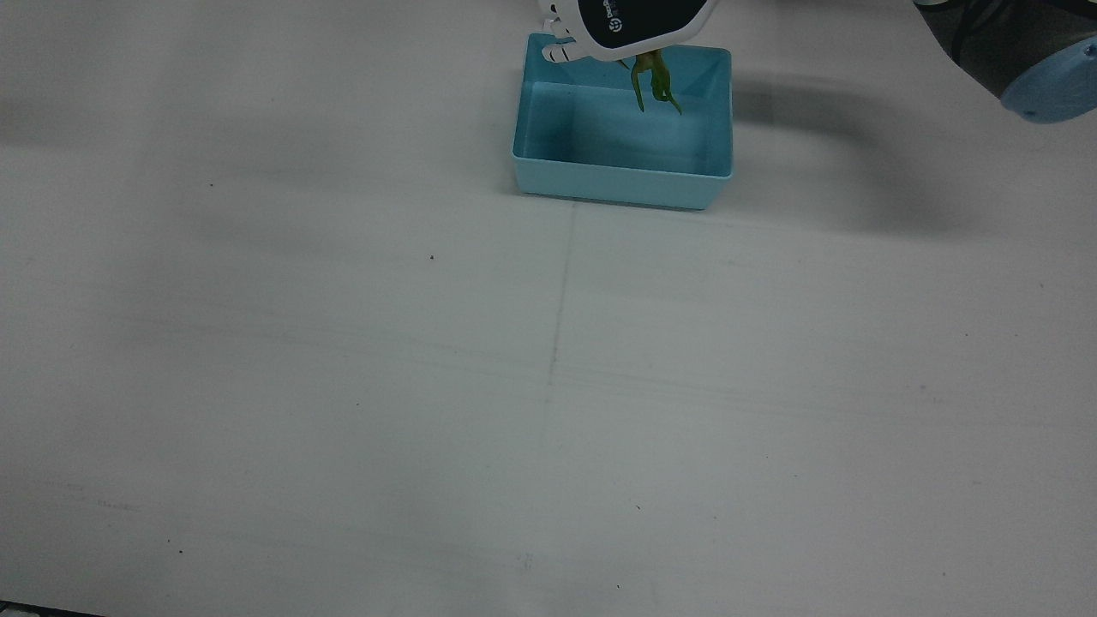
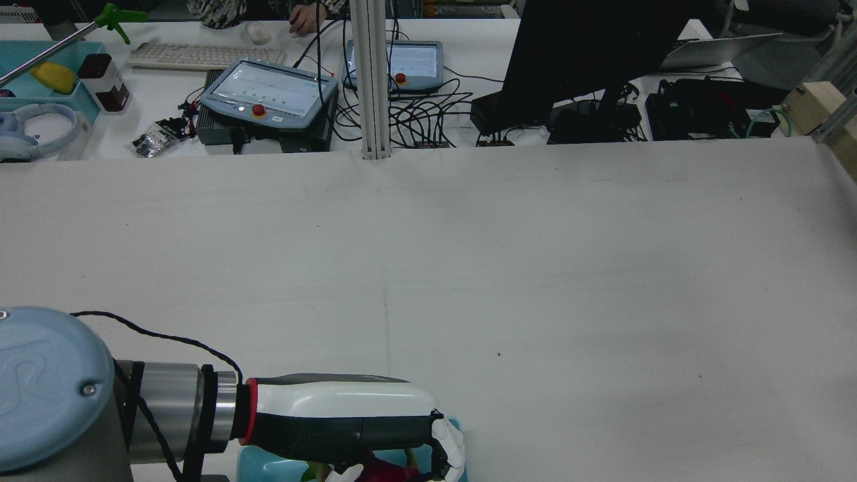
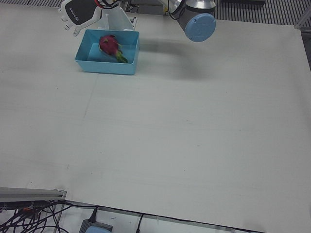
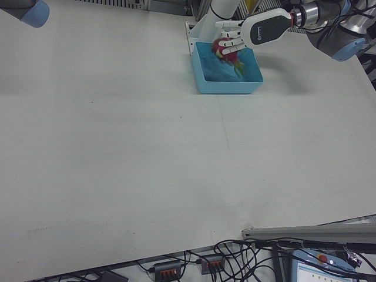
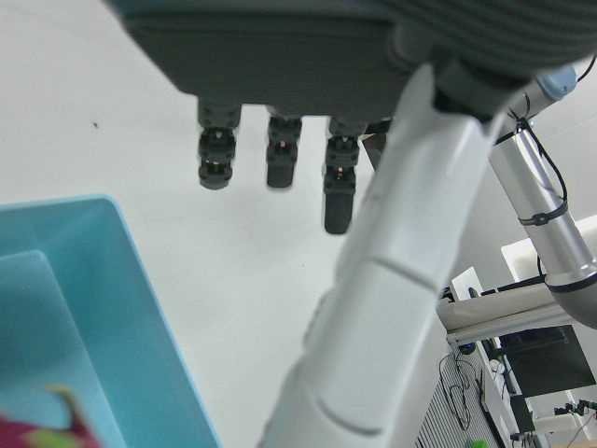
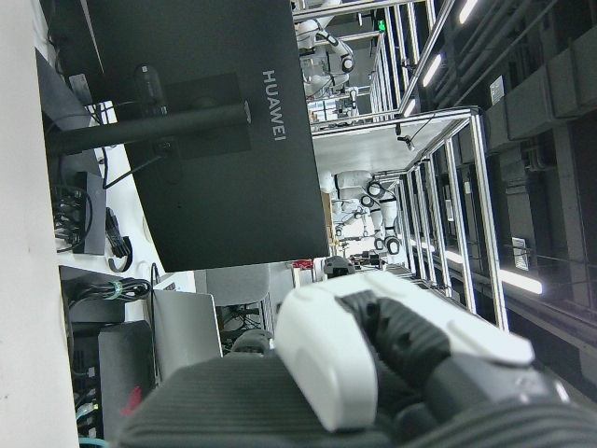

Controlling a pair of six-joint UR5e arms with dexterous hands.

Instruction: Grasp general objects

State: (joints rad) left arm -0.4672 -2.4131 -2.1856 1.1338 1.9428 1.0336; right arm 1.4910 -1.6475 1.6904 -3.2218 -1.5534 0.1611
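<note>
My left hand (image 3: 77, 13) hovers over the blue bin (image 3: 108, 66) at the table's (image 3: 194, 136) far edge, fingers spread and holding nothing. The dragon fruit (image 3: 109, 45) is inside the bin, red with green leafy tips, just beneath my fingers. I cannot tell how my right hand's (image 6: 373, 373) fingers are set.

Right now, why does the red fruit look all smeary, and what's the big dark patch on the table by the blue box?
Left-front view: the dragon fruit in the blue bin is soft and blurred. Right-front view: blurred too, under the left robot hand. Front view: that dark patch right of the bin is a soft shadow, probably from the arm above.
</note>
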